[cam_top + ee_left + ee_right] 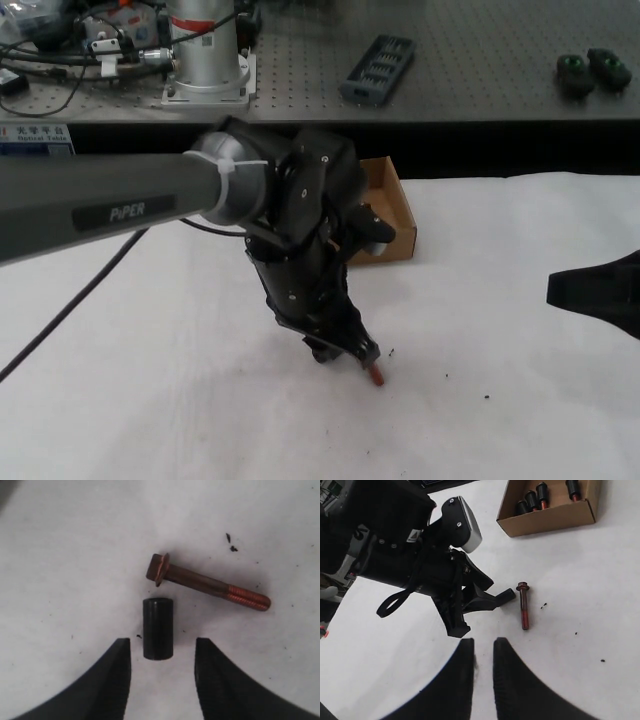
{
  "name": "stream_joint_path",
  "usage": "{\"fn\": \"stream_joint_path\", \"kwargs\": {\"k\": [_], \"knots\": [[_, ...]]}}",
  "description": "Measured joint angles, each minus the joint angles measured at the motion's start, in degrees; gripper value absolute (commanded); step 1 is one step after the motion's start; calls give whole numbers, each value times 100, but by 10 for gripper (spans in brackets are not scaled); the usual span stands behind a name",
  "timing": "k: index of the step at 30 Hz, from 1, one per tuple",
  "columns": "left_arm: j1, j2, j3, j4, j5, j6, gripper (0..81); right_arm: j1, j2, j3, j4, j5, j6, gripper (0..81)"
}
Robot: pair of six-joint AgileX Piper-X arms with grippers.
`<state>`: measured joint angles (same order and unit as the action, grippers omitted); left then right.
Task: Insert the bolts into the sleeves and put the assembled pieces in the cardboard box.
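left gripper (162, 644) part open | black sleeve (158, 628) between its fingertips, untouched | copper bolt (207, 582) just beyond | right gripper (483, 647) narrow, empty

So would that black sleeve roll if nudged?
Probably: the sleeve lies on its side, a smooth cylinder, so a sideways push could roll it. It looks rigid, unlikely to deform when gripped. The matte white surface may slow it.
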<state>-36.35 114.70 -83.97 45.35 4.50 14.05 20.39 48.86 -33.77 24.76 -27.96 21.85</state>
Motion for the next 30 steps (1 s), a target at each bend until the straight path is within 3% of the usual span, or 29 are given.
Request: {"fn": "stream_joint_path", "kwargs": {"k": [30], "knots": [[-13, 228, -78, 17, -76, 655, 312, 0, 0, 0, -100, -158, 38, 118]]}}
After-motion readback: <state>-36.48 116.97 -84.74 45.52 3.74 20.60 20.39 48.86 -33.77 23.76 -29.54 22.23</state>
